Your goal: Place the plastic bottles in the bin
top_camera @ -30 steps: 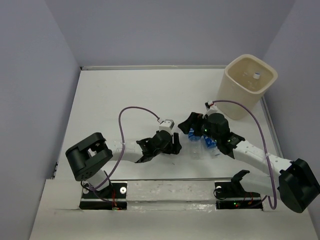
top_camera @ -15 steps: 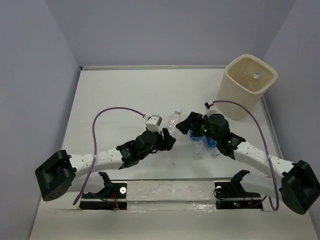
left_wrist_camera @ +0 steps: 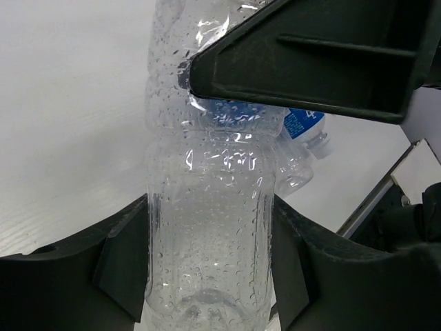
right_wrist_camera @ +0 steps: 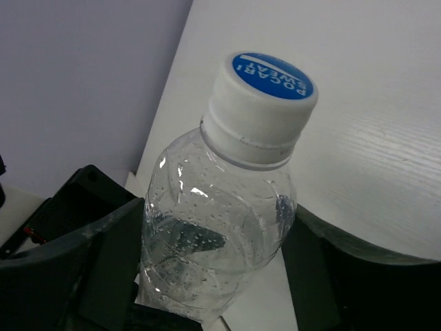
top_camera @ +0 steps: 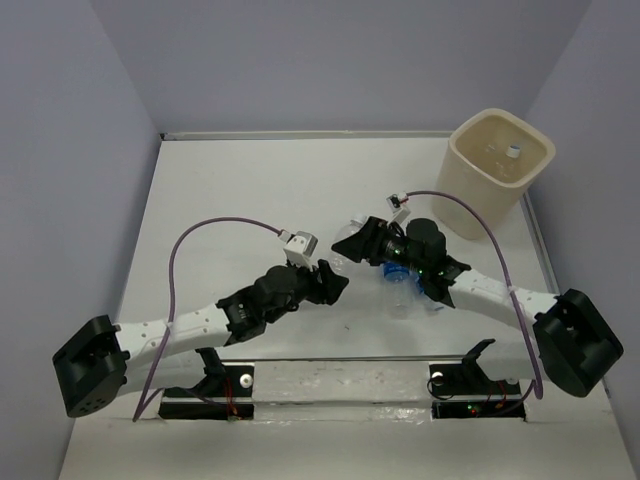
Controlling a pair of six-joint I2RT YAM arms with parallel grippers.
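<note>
One clear plastic bottle [top_camera: 347, 241] with a white, blue-topped cap [right_wrist_camera: 264, 96] hangs over the table's middle, and my left gripper grips it. My left gripper [top_camera: 336, 274] is shut on its lower body [left_wrist_camera: 207, 234], pads pressed against both sides. The right gripper [top_camera: 360, 240] is closing on its shoulder [right_wrist_camera: 220, 221], just below the cap. In the left wrist view a right finger [left_wrist_camera: 310, 62] crosses the bottle's upper part. More plastic bottles with blue labels [top_camera: 402, 276] lie on the table under the right arm. The beige bin [top_camera: 478, 195] stands at the far right.
A white cap [top_camera: 512, 151] shows inside the bin. Purple cables loop above both arms. Grey-violet walls close in the table on the left, back and right. A metal rail with the arm mounts [top_camera: 340, 385] runs along the near edge.
The left arm lifted the bottle toward the right gripper. The right gripper slid left over the bottle's cap end and is closing on it.
</note>
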